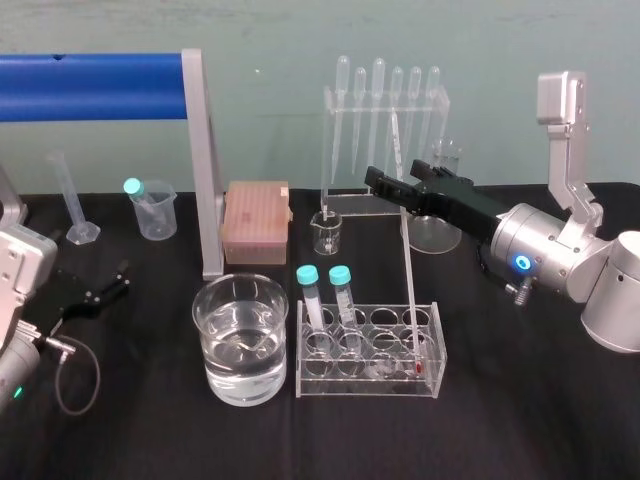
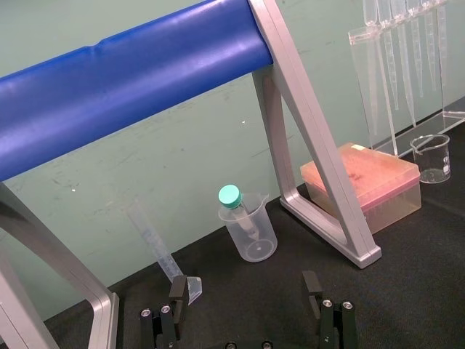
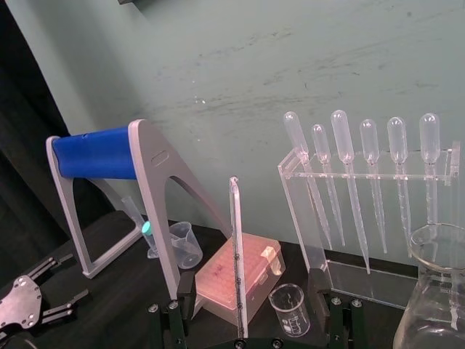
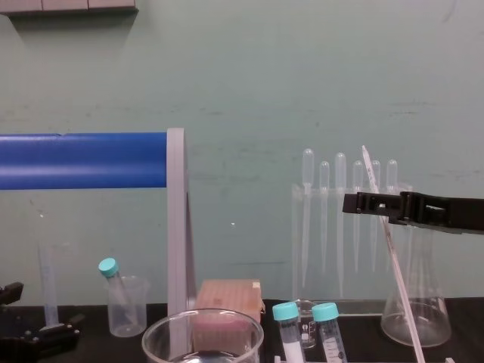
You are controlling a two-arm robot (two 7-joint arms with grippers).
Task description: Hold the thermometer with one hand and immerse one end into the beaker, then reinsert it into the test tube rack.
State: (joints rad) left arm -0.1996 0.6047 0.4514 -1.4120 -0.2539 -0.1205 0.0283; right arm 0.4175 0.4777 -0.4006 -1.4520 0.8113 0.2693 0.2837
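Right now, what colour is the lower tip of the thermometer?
Red; the thermometer tip shows best in the head view, inside the rack.

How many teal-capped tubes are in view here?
3. A left tube and right tube stand at the left end of the test tube rack, beside the beaker; a third tube leans in the plastic cup far left. None seems hidden.

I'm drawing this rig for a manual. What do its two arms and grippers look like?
The right gripper is narrow and black, on a long black link from a silver cylindrical joint with a glowing blue ring. The left gripper is black, on a silver housing with a looping black cable.
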